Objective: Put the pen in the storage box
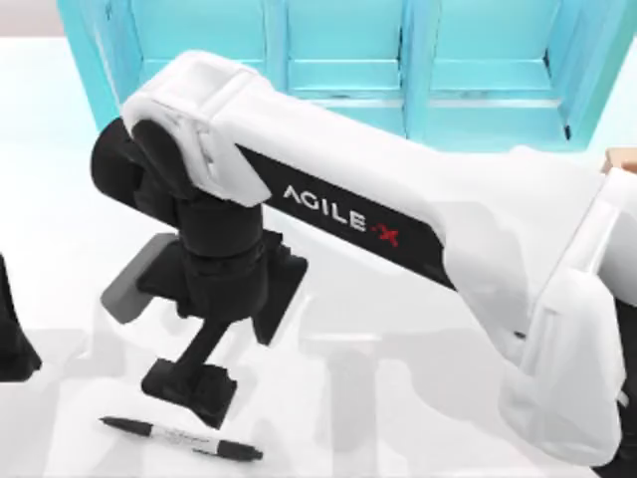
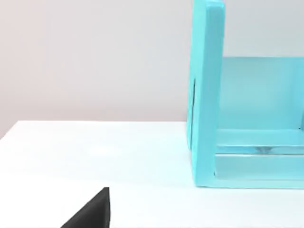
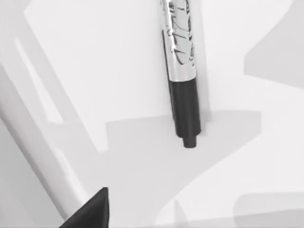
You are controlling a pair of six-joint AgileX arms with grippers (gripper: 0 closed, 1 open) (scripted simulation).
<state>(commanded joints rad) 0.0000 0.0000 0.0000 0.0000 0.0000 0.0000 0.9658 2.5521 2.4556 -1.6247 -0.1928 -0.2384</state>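
Looming over the table, the right gripper [image 1: 189,383] hung just above the pen [image 1: 182,438]; its finger spread could not be told. The pen lay flat and free, with the storage box [image 1: 621,159] well apart. Descending off-centre risked rolling that slim barrel away.

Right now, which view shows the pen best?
The top view: the whole pen lies flat on the white table, just in front of the right tool. The right wrist view gives only part of it, closer, with the label.
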